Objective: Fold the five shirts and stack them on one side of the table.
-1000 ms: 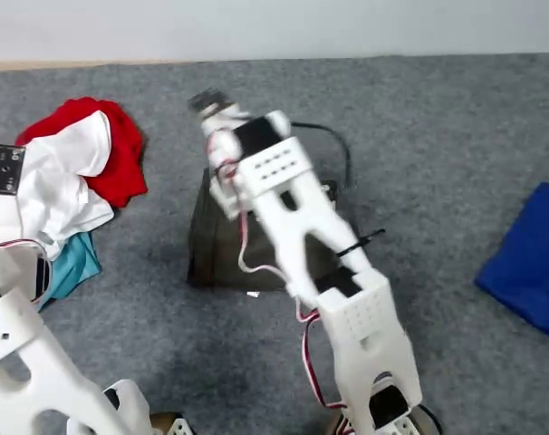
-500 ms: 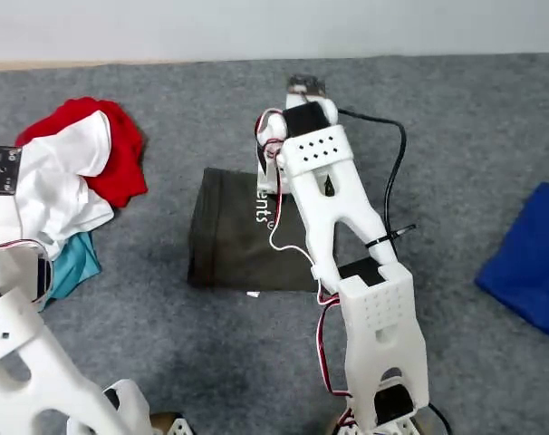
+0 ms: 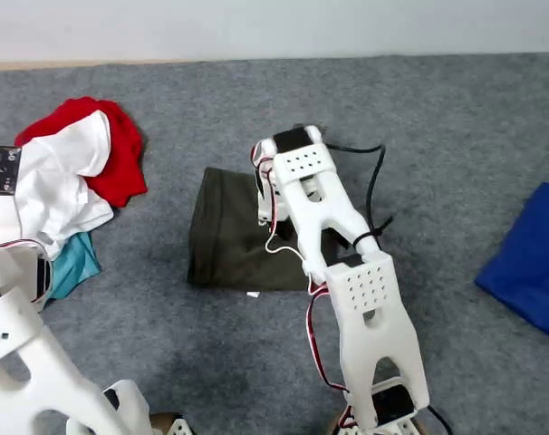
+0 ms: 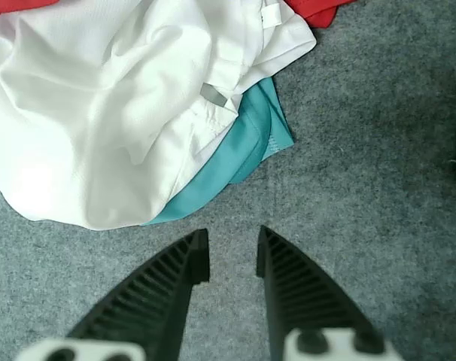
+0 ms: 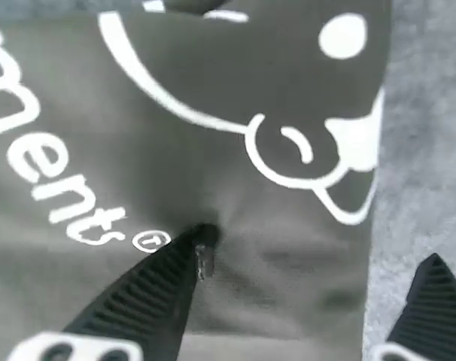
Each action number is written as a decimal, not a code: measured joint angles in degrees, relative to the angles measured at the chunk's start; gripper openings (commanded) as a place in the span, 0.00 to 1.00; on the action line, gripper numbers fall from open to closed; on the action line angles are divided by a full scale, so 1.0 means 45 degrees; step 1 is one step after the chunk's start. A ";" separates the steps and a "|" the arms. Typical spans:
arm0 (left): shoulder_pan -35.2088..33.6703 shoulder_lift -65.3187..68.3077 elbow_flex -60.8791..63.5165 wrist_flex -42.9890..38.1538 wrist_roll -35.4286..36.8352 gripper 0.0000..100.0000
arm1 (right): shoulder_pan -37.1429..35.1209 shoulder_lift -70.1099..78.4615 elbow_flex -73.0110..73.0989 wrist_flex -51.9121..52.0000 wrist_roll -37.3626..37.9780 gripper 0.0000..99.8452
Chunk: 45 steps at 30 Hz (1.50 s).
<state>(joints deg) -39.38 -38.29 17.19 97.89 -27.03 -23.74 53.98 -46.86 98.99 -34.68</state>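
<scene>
A folded dark olive shirt [image 3: 222,237] with white print [image 5: 288,143] lies in the middle of the grey table. My right gripper [image 5: 311,274] is open and low over it, one fingertip [image 5: 184,252] pressing into the cloth near the print; in the high view the right gripper [image 3: 268,198] is over the shirt's right half. At the table's left, a white shirt [image 4: 115,113] lies crumpled over a teal shirt [image 4: 239,147] and a red shirt [image 3: 120,159]. My left gripper [image 4: 226,256] hovers open above bare carpet beside the teal shirt. A blue shirt [image 3: 528,258] lies at the right edge.
Grey carpet-like cloth [image 3: 456,127] covers the table. The left arm's white body [image 3: 21,353] takes up the near left corner. The right arm's base [image 3: 379,399] stands at the near edge, with black cable [image 3: 376,181] looping beside it.
The right arm swung from the olive shirt's far left corner across to its far right, then came down onto the shirt. The left arm and the shirt pile stayed still.
</scene>
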 measured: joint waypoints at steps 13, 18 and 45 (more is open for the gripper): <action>0.0000 0.0000 0.0000 0.0000 0.0000 0.11 | 0.0098 0.0469 -0.0176 0.0039 0.1582 0.01; 0.0000 0.0000 0.0000 0.0000 0.0000 0.11 | 0.0293 0.0469 -0.0195 0.0332 0.2227 0.01; 0.0000 0.0000 0.0039 0.0000 0.0020 0.11 | 0.5724 -0.1895 0.1114 -0.0234 1.5609 0.01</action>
<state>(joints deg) -39.38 -38.29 17.36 97.89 -26.95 2.02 45.45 -41.85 97.93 35.56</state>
